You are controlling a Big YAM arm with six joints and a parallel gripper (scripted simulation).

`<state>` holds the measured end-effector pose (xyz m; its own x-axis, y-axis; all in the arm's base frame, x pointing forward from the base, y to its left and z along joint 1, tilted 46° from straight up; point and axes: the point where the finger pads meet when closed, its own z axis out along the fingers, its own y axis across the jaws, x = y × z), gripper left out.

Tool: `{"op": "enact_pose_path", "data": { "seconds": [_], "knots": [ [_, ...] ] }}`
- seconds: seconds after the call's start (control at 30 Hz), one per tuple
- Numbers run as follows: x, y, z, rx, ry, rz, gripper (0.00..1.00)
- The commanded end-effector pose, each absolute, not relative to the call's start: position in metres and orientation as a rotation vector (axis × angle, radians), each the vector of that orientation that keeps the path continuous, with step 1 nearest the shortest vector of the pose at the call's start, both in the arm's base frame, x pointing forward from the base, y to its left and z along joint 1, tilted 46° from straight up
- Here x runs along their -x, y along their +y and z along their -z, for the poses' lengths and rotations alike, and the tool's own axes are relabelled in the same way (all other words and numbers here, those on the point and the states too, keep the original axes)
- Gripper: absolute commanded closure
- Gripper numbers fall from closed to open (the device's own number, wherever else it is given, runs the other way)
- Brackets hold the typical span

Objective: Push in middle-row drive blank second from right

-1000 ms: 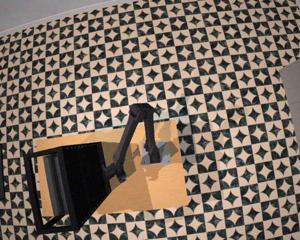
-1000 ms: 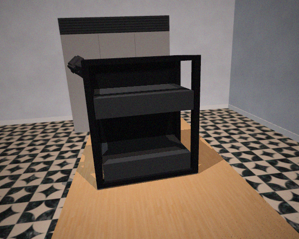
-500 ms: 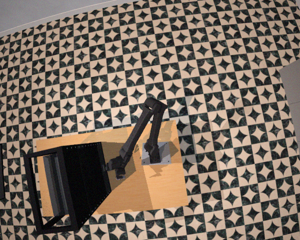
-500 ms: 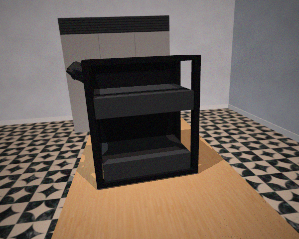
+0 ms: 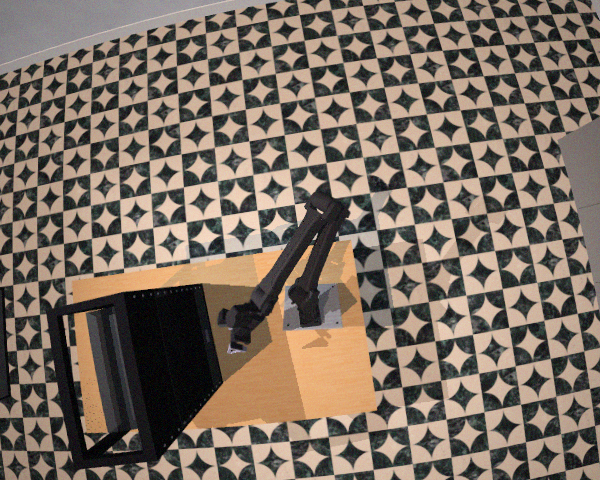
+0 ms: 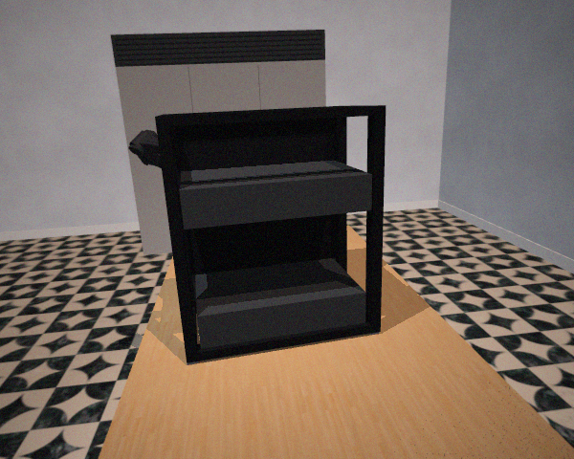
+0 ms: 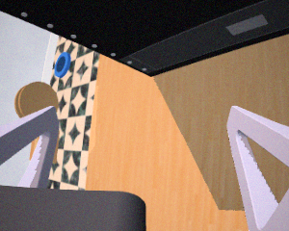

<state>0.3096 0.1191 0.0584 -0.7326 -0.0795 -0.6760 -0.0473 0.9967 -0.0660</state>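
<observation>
On the wooden table (image 5: pixel 310 372), lower middle, our gripper (image 5: pixel 236 345) (fingers wide apart, holding nothing) faces the loose rack (image 5: pixel 135 302). We think it slides easily, so push the blank softly.

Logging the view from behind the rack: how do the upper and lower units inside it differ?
In the exterior view, the upper unit sits high in the rack, spanning post to post; the lower unit rests at the bottom and looks narrower. The upper shows a thin sliver of its top, the lower a broad one. Both are dark grey, level boxes.
</observation>
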Motion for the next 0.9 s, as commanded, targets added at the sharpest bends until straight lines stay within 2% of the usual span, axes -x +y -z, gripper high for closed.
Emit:
{"op": "enact_pose_path", "data": {
  "seconds": [0.0, 0.87],
  "knots": [
    [-0.315, 0.129, -0.081, 0.000, 2.304, -0.029, 0.00],
    [-0.292, 0.110, -0.160, -0.433, 1.851, -0.399, 0.00]
  ]
}}
